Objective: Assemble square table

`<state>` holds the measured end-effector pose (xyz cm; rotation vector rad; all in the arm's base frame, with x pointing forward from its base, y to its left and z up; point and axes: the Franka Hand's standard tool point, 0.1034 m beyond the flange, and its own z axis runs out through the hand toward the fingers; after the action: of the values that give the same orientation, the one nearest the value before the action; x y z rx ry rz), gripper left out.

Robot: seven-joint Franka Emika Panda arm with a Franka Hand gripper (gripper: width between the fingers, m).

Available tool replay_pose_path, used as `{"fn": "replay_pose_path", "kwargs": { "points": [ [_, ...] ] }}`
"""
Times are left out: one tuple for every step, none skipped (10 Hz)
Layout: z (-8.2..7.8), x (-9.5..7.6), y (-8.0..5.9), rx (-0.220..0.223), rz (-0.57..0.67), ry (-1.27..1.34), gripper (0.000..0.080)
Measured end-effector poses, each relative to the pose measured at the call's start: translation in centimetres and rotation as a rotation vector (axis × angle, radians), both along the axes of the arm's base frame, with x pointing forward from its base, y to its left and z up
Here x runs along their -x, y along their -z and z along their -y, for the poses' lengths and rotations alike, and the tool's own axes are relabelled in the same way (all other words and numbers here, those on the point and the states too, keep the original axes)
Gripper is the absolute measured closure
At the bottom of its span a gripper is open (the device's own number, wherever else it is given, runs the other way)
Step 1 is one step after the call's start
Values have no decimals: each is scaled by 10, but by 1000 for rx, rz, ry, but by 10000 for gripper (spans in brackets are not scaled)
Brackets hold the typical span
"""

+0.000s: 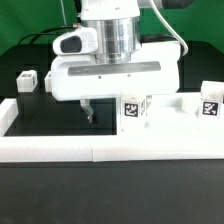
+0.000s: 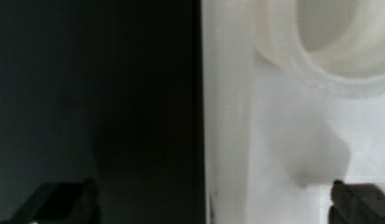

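The white tabletop fills half of the wrist view, with a round corner hole in it. My gripper is open and its dark fingertips stand on either side of the tabletop's straight edge, one over the black table and one over the white surface. In the exterior view the gripper hangs low at the left end of the tabletop; one finger shows and the other is hidden. A tagged white piece stands there. Tagged leg posts sit at the right and far left.
A long low white border wall runs along the front and turns back at the exterior view's left. Black table lies between it and the gripper. Green backdrop behind.
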<state>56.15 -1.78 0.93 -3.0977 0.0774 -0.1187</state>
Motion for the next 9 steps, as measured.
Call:
{"fn": "replay_pose_path", "kwargs": {
  "points": [
    [0, 0, 0, 0, 0, 0, 170],
    [0, 0, 0, 0, 0, 0, 395],
    [0, 0, 0, 0, 0, 0, 395],
    [0, 0, 0, 0, 0, 0, 562],
    [0, 0, 0, 0, 0, 0, 698],
    [0, 0, 0, 0, 0, 0, 750],
    [0, 0, 0, 0, 0, 0, 750],
    [0, 0, 0, 0, 0, 0, 750],
    [0, 0, 0, 0, 0, 0, 750]
  ]
}}
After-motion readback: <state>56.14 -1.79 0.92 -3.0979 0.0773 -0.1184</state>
